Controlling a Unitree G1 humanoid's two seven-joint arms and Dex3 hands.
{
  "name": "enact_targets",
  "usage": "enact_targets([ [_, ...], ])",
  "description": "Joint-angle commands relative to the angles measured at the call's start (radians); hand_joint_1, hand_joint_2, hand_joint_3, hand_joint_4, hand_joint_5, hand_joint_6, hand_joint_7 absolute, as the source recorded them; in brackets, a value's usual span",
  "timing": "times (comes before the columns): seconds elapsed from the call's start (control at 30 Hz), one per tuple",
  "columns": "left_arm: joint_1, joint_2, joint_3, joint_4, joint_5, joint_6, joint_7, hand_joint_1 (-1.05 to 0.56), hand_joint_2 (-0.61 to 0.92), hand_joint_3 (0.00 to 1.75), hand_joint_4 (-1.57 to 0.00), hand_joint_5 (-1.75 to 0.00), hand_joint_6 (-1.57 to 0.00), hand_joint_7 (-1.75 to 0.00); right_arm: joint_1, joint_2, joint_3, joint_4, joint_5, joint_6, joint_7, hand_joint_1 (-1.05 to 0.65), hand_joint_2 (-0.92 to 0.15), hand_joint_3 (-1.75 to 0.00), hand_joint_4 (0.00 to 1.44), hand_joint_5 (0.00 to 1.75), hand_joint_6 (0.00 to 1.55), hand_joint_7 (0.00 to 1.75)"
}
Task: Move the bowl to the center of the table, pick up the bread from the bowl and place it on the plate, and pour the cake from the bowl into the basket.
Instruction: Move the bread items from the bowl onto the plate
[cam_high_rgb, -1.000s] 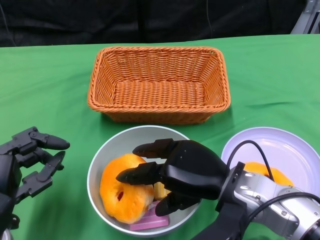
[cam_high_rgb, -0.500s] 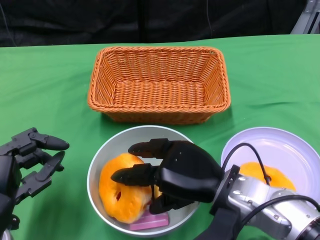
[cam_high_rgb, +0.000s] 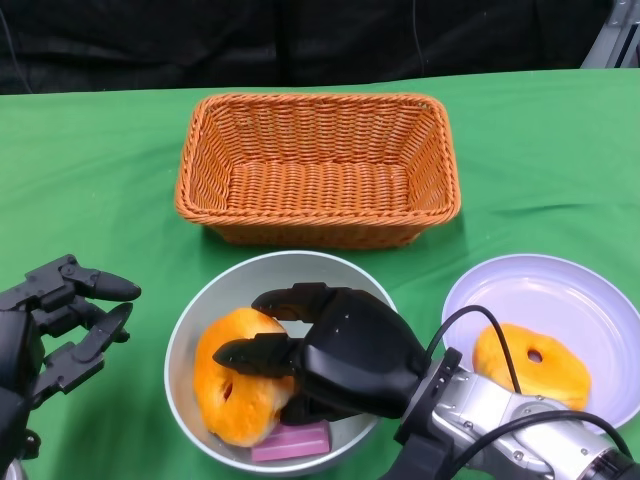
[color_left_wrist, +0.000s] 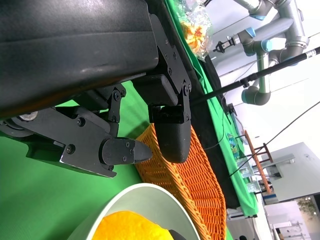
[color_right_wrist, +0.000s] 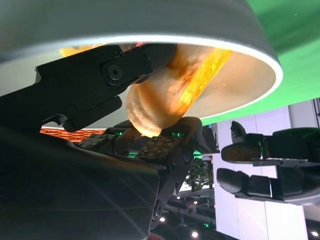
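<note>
A rectangular woven orange wicker basket (cam_high_rgb: 318, 168) stands toward the far edge of the green cloth-covered surface (cam_high_rgb: 90, 170), about midway between its side edges, and nothing lies inside it. Just in front of it, near the front edge, sits a round grey bowl (cam_high_rgb: 205, 310) that holds a golden-orange ring-shaped bread (cam_high_rgb: 232, 390) and, against the bowl's near wall, a small pink rectangular cake (cam_high_rgb: 291, 441). To the bowl's right, close to the front right corner, a round pale lilac plate (cam_high_rgb: 560, 295) carries a second orange ring-shaped bread (cam_high_rgb: 530, 363) on its near half. The right hand (cam_high_rgb: 325, 352) reaches across into the bowl from the plate's side, its black fingers (cam_high_rgb: 262, 355) curled over the top of the bread there and its bulk hiding the right part of the bowl's inside; the right wrist view shows fingers on both sides of the bread, pressing on it, while the bread rests low in the bowl. A black cable loops from the right forearm over the plate's near left rim. The left hand (cam_high_rgb: 55, 325) hovers near the front left corner, well apart from the bowl, its fingers spread and holding nothing. Beyond the far edge hangs a dark backdrop, and the left wrist view shows a bright room with pale walls and a grey robot arm on a stand.
</note>
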Motion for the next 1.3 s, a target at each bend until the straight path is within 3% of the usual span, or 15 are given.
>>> enact_targets([
  [0.03, -0.009, 0.014, 0.005, 0.015, 0.013, -0.016, 0.017, -0.01, 0.86, 0.45, -0.78, -1.39, -0.85, -0.96, 0.0, -0.01, 0.035, 0.032, -0.023, 0.02, 0.046, -0.49, -0.85, 0.0, 0.77, 0.09, 0.89, 0.04],
  [0.2, -0.011, 0.013, 0.006, 0.021, 0.012, -0.023, 0.014, -0.01, 0.84, 0.47, -0.78, -1.39, -0.85, -0.95, -0.012, -0.01, 0.061, 0.051, -0.021, 0.034, 0.067, -0.47, -0.86, 0.0, 0.79, 0.09, 0.91, 0.04],
  [0.23, -0.011, 0.013, 0.005, 0.02, 0.017, -0.023, 0.018, -0.02, 0.84, 0.47, -0.78, -1.39, -0.85, -0.95, -0.014, -0.013, 0.059, 0.057, -0.006, 0.02, 0.059, -0.47, -0.86, 0.0, 0.88, 0.14, 0.95, 0.05],
  [0.27, -0.01, 0.013, 0.005, 0.019, 0.021, -0.024, 0.022, -0.02, 0.83, 0.48, -0.78, -1.39, -0.85, -0.95, -0.015, -0.016, 0.057, 0.061, 0.005, 0.01, 0.053, -0.45, -0.86, 0.0, 0.94, 0.42, 1.04, 0.05],
  [0.33, -0.009, 0.012, 0.005, 0.017, 0.022, -0.022, 0.02, -0.03, 0.83, 0.48, -0.78, -1.39, -0.85, -0.94, -0.017, -0.018, 0.04, 0.077, 0.043, -0.026, 0.024, -0.41, -0.86, 0.0, 0.9, 0.92, 1.15, 0.04],
  [0.63, -0.008, 0.009, 0.005, 0.011, 0.02, -0.014, 0.016, 0.0, 0.83, 0.48, -0.77, -1.38, -0.85, -0.95, -0.032, -0.014, -0.033, 0.125, 0.123, -0.121, -0.111, -0.28, -0.87, 0.0, 0.76, 1.44, 1.23, 0.06],
  [0.73, -0.006, 0.012, 0.006, 0.01, 0.024, -0.013, 0.018, -0.01, 0.83, 0.49, -0.77, -1.4, -0.85, -0.95, -0.034, -0.016, -0.054, 0.126, 0.12, -0.126, -0.146, -0.24, -0.88, 0.0, 0.75, 1.46, 1.21, 0.09],
  [0.87, -0.005, 0.011, 0.008, 0.008, 0.019, -0.013, 0.015, -0.03, 0.83, 0.48, -0.75, -1.4, -0.85, -0.95, -0.028, -0.032, -0.092, 0.108, 0.136, -0.134, -0.185, -0.25, -0.83, 0.0, 0.73, 1.54, 1.19, 0.14],
  [1.03, -0.005, 0.016, 0.009, 0.015, 0.026, -0.021, 0.019, -0.02, 0.83, 0.48, -0.76, -1.4, -0.84, -0.97, 0.014, -0.04, -0.164, 0.042, 0.223, -0.148, -0.142, -0.24, -0.85, -0.01, 0.73, 1.46, 1.15, 0.2],
  [1.2, -0.008, 0.018, 0.013, 0.023, 0.004, -0.024, 0.001, -0.03, 0.83, 0.48, -0.77, -1.4, -0.84, -0.99, 0.071, -0.051, -0.251, -0.032, 0.31, -0.187, -0.148, -0.23, -0.91, -0.01, 0.84, 1.22, 1.09, 0.27],
  [1.3, -0.011, 0.02, 0.014, 0.029, -0.008, -0.026, -0.009, -0.01, 0.82, 0.5, -0.77, -1.4, -0.84, -1.0, 0.106, -0.046, -0.297, -0.074, 0.356, -0.197, -0.128, -0.22, -0.92, -0.02, 0.85, 1.23, 1.1, 0.3],
])
